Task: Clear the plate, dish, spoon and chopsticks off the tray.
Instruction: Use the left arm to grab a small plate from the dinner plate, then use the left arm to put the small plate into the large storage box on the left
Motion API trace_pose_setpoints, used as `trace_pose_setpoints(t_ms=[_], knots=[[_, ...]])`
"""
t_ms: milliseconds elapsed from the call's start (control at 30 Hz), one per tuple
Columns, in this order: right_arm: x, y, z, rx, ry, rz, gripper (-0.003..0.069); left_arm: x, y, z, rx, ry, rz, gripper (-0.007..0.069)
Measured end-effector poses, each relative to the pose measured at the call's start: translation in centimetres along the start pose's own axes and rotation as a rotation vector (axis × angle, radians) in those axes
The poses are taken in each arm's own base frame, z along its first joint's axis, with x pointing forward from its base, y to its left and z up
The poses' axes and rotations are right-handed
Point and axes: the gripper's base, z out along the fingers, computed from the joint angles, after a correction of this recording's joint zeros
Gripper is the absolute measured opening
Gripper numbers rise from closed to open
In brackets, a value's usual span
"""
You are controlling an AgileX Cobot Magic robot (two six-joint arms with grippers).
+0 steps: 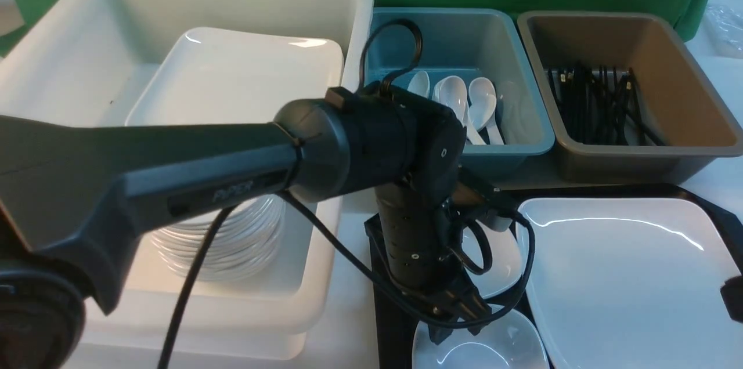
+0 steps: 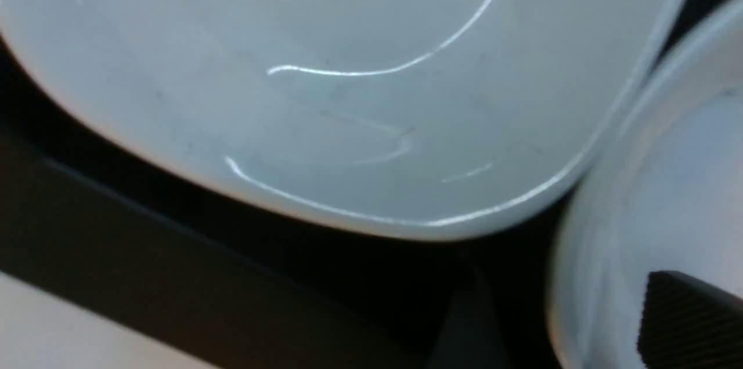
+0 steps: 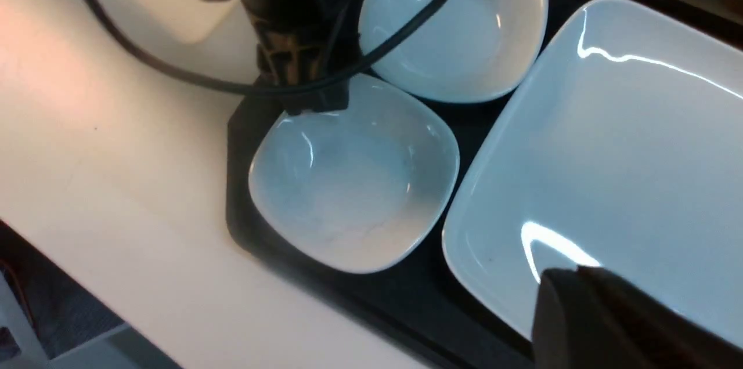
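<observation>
**Left claw.** The left gripper [image 1: 455,328] points straight down, its tips at the rim of the near dish [image 1: 493,348], on that dish's far-left edge. The fingers stand apart, with white dish showing between them, and nothing is held. The left wrist view shows only one finger [image 2: 691,322], over a white rim.

**Adjacent items.** The far dish [image 1: 499,264] sits just behind the near one, almost touching it. The arm's wrist and a looped cable [image 1: 525,253] cross in front of it. The plate [image 1: 627,288] lies just beside both dishes on the right. All three rest on the tray [image 1: 395,340].

**Right claw.** The right gripper [image 3: 609,322] hangs closed over the plate's near edge, holding nothing visible.

**Surroundings.**
- The white tub [image 1: 69,55] stands to the left of the tray and is partly hidden by the left forearm. It holds a large plate and a stack of white dishes [image 1: 232,241].
- The blue tub [image 1: 522,67], behind the tray, holds the spoons [image 1: 453,93].
- The brown tub [image 1: 685,79], to the right of the blue one, holds the chopsticks [image 1: 598,105].
</observation>
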Motion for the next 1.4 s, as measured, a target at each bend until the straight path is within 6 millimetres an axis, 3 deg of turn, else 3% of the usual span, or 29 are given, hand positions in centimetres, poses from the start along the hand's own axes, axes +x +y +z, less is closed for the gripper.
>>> trace_pose_setpoints(t_ms=[100,233,333,467,667,833,933,1133,1167,1233,1267,1300,1400], knots=[[0.3,0.4,-0.4,-0.015,-0.026,-0.019,0.0031,-0.2,0.0,0.8,0.005,0.002,-0.004,0.0466],[0.3,0.7,-0.6,-0.039,-0.042,-0.042,0.0031,-0.3,-0.1,1.9,0.015,0.013,-0.014,0.0456],[0.3,0.7,-0.6,-0.041,-0.043,-0.047,0.0031,-0.3,0.0,2.3,0.015,0.024,-0.014,0.0398],[0.3,0.7,-0.5,-0.045,-0.042,-0.061,0.0031,-0.3,-0.2,2.2,0.036,0.053,-0.030,0.0197],[0.5,0.7,-0.3,-0.046,-0.035,-0.071,0.0031,-0.5,-0.6,0.6,0.063,0.057,-0.036,0.0136],[0.5,0.7,-0.3,-0.046,-0.036,-0.072,0.0031,-0.5,-1.2,-3.4,0.063,0.023,-0.012,0.0035],[0.4,0.7,-0.3,-0.043,-0.042,-0.077,0.0031,-0.5,-1.4,-5.2,0.060,-0.011,-0.004,0.0032],[-0.3,0.9,-0.5,-0.067,-0.115,-0.144,0.0032,-0.1,-2.0,-12.2,0.047,-0.194,0.004,0.0032],[-0.3,1.0,-0.5,-0.071,-0.119,-0.148,0.0032,0.0,-1.9,-12.6,0.048,-0.205,0.000,0.0032],[-1.4,1.5,-1.0,-0.117,-0.196,-0.196,0.0034,0.6,-0.9,-15.5,0.060,-0.284,-0.050,0.0032],[-1.5,1.5,-1.1,-0.119,-0.205,-0.206,0.0034,0.7,-0.8,-15.8,0.061,-0.293,-0.054,0.0032],[-2.7,1.8,-1.5,-0.149,-0.259,-0.221,0.0034,1.6,0.7,-17.9,0.075,-0.354,-0.108,0.0032],[-4.8,2.0,-1.7,-0.204,-0.320,-0.247,0.0034,3.6,3.6,-21.1,0.077,-0.444,-0.207,0.0032]])
